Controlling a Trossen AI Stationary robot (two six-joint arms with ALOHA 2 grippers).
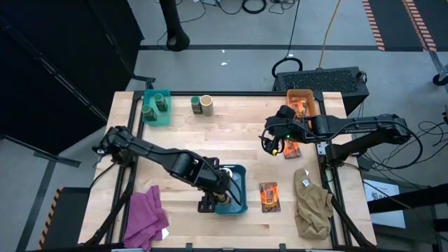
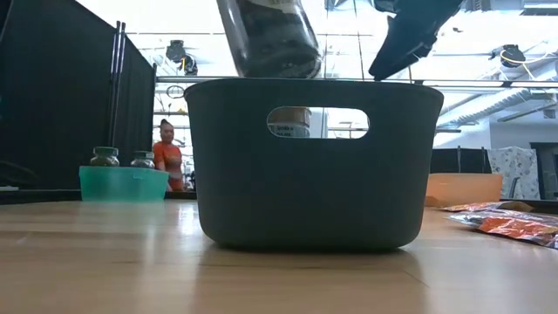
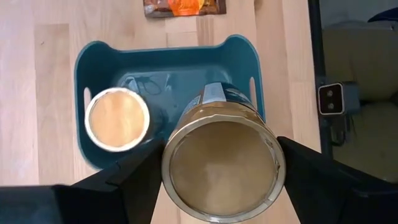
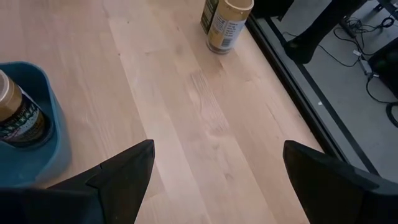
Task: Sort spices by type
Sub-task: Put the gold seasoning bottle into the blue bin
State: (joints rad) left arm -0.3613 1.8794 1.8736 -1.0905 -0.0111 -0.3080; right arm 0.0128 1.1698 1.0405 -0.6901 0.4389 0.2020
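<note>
Round cream-topped jar (image 3: 222, 163) sits clamped in the left hand (image 3: 217, 180) above a smooth blue tub (image 3: 99, 62); right hand (image 4: 214, 177) gapes empty.

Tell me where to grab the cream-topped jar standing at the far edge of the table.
Grip the cream-topped jar around its round body just under the lid, coming straight down from above. It stands upright, and a green jar sits close beside it on the left arm's side. So the fingers probably go best on its near and far sides, which look free.
</note>
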